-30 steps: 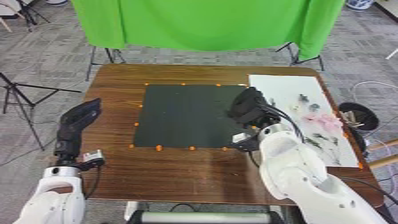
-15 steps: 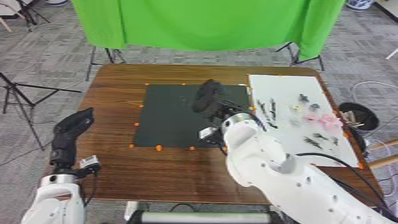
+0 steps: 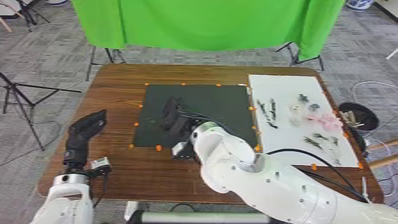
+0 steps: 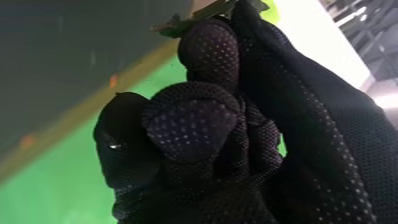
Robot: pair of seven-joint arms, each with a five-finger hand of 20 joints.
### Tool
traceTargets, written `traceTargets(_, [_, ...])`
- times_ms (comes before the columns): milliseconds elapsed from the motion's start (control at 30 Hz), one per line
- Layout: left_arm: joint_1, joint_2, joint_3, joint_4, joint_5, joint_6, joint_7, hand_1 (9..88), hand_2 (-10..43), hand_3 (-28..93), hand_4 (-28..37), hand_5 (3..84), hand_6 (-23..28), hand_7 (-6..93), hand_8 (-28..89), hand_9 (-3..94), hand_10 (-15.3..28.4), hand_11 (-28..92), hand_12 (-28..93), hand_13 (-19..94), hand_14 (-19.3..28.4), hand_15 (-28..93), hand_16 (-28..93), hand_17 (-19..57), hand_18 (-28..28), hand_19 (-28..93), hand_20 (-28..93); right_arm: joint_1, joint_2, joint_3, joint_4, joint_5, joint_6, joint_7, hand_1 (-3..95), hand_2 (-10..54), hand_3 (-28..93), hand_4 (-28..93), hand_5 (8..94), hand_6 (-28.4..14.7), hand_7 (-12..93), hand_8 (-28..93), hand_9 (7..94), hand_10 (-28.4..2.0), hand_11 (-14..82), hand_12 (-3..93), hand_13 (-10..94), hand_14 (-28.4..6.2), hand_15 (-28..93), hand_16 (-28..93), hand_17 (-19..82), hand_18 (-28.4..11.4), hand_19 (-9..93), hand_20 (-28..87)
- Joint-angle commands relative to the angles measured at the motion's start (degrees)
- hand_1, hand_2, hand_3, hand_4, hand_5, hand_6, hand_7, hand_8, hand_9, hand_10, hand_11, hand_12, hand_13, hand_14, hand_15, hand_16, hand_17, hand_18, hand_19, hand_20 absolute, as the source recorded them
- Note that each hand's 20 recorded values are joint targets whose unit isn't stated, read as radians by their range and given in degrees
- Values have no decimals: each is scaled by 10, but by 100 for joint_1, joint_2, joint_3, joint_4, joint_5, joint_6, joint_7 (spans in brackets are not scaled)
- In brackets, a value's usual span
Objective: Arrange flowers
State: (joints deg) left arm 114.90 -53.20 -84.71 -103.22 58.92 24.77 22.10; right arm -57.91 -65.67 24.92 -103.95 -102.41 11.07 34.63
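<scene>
A small dark-green leafy sprig (image 4: pixel 178 26) is pinched in the fingertips of the robot's black-gloved right hand (image 3: pixel 178 120), held over a dark rectangular mat (image 3: pixel 226 100) on a brown wooden table (image 3: pixel 115 80). Pale pink blossoms (image 3: pixel 329 121) and thin dark stems (image 3: pixel 271 111) are laid out on a white rectangular sheet (image 3: pixel 284 85) at right, while the black-gloved left hand (image 3: pixel 84 131) is held at left, fingers extended.
</scene>
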Motion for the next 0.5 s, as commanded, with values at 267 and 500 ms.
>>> traceTargets(267, [-103, -125, 211, 41, 40, -166, -187, 261, -72, 717, -219, 467, 22, 173, -84, 414, 125, 183, 103, 357, 158, 186, -4, 61, 104, 121, 137, 14, -430, -78, 582, 761, 1076, 242, 562, -95, 626, 245, 751, -55, 353, 206, 886, -114, 265, 517, 937, -10, 563, 298, 725, -53, 880, 392])
traceTargets(500, [-208, -215, 344, 94, 51, -241, -246, 261, -72, 716, -218, 466, 23, 171, -83, 413, 125, 182, 103, 356, 159, 186, -3, 61, 104, 121, 137, -68, -499, -53, 780, 1232, 1604, 344, 566, -95, 625, 233, 734, -55, 393, 173, 884, -117, 268, 494, 937, -12, 541, 276, 737, -46, 845, 371])
